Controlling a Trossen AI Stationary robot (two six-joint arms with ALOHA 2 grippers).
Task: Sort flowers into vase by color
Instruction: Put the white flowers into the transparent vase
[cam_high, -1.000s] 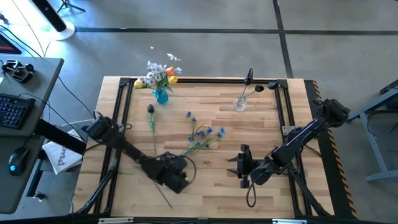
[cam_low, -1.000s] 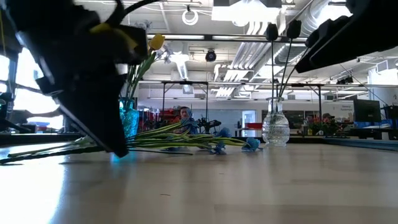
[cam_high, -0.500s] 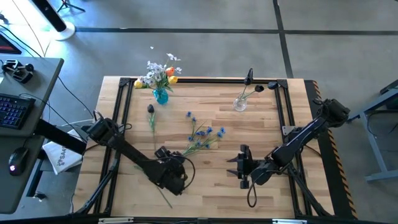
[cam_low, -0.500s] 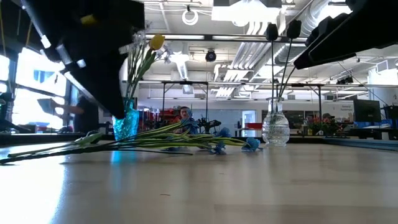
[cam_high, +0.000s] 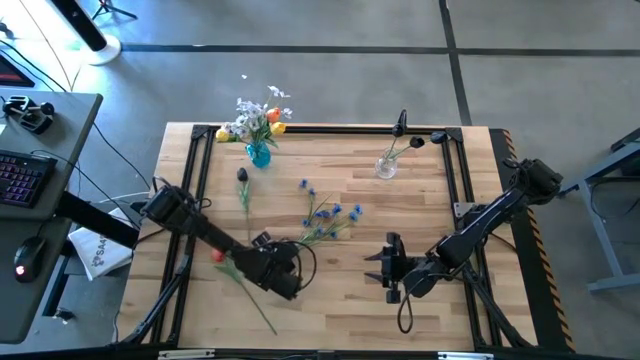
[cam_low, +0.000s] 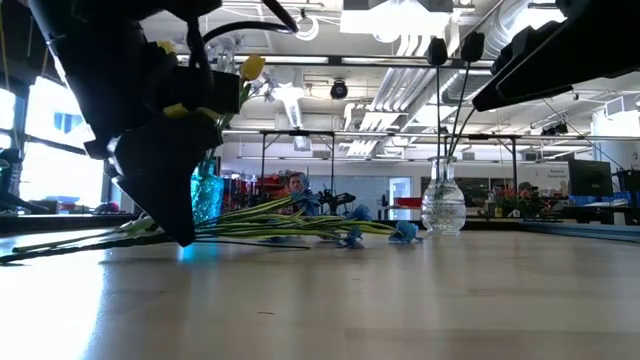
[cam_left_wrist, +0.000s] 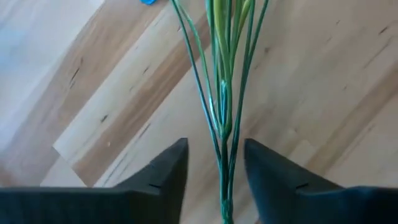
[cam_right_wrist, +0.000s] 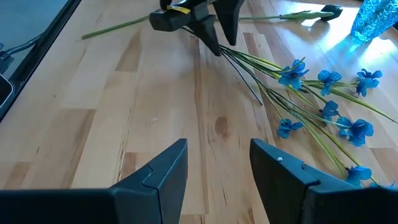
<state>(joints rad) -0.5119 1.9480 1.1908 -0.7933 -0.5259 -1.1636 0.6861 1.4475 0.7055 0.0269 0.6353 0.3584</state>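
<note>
Nearest the front edge of the pale wooden slatted table (cam_high: 330, 310), the left gripper (cam_high: 283, 270) sits low over the gathered stem ends of the bunch of thin green-stemmed flowers with tiny blue heads (cam_high: 328, 218); its wrist view shows the two dark fingers (cam_left_wrist: 163, 171) standing on either side of those stems with a gap left on each side, so the jaws are partly apart and nothing is clamped. To its side the right gripper (cam_high: 392, 268) waits near the front of the table, fingers parted and empty, pointing toward the blue bunch. A long green stem with a small red head (cam_high: 218, 255) lies just beside the left gripper, and farther back a single green-stemmed flower with a dark head (cam_high: 243, 177) lies flat on the wood. At the far edge, the small blue glass vase (cam_high: 259, 154) already holds yellow, orange and pale blossoms, and the clear glass vase (cam_high: 385, 166) holds dark-headed stems. By my judgement the sorting is partly done: the blue bunch, the red flower and the dark one lying loose are left to place.
</note>
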